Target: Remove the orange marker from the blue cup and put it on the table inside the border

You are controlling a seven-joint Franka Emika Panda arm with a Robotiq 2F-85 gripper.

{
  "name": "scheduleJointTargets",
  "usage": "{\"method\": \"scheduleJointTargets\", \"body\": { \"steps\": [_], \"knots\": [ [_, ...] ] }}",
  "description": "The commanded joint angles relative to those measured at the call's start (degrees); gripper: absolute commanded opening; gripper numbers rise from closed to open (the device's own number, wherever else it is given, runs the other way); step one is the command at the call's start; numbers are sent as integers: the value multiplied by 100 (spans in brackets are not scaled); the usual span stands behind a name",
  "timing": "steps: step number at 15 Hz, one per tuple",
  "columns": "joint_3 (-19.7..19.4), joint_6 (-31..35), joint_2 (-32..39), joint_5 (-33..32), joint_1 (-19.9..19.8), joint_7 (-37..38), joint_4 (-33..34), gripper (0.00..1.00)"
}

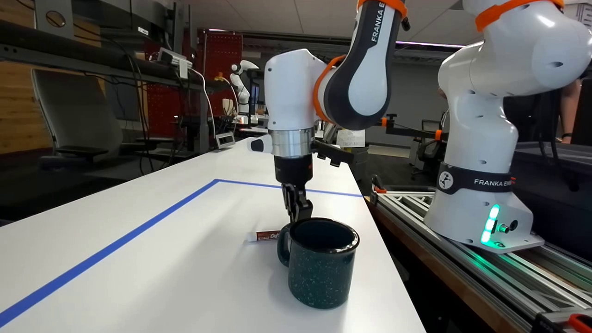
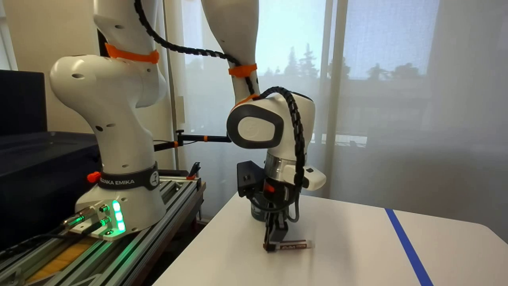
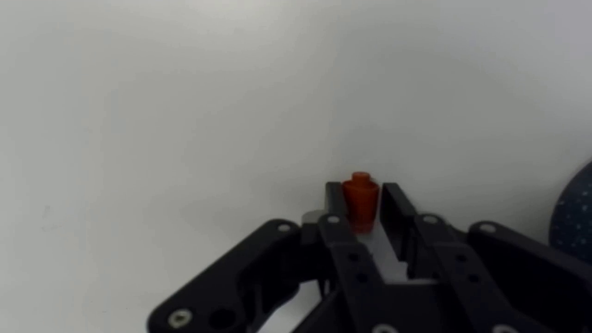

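Black fingers (image 3: 397, 206) loom closest in the wrist view, and between them sits the orange end of the marker (image 3: 360, 203). One finger seems to touch its side; beside the other I make out a sliver of space, so whether the gripper (image 3: 362, 196) squeezes the marker or merely straddles it, I can't tell. It's out of the mug (image 1: 323, 277), lying level near the handle (image 1: 282, 247), its white end pointing clear of the mug. Whether it rests on the table (image 1: 185, 286) or just above, I can't make out either.

What gets in the way is the mug itself. It stands upright, dark green with pale flecks and a black rim; in an exterior view its handle and wall hide part of the marker, and its rim covers the fingertips. Also in an exterior view, the gripper covers most of the mug, with pale curtains (image 2: 381, 119) well behind it.

Beyond the mug, blue tape (image 1: 138, 231) bends at a corner; mug and marker both lie on its inner side. A white arm (image 1: 296, 92) reaches down past the mug, its base (image 1: 476, 217) standing on metal rails (image 2: 174, 222) on the side away from the handle. On the mug's handle side, past the tape, there's an office chair (image 1: 78, 111). Well behind the mug I see a red panel (image 1: 224, 55) and another robot arm (image 1: 240, 88).
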Motion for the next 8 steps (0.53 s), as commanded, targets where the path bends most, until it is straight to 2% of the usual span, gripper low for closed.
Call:
{"method": "scheduleJointTargets", "body": {
  "steps": [1,6,8],
  "knots": [
    [114,-303,-186,360,-29,-338,-49,59],
    [165,-755,-549,630,8,-466,-172,97],
    [149,-1012,-847,647,39,-428,-276,100]
  ]
}}
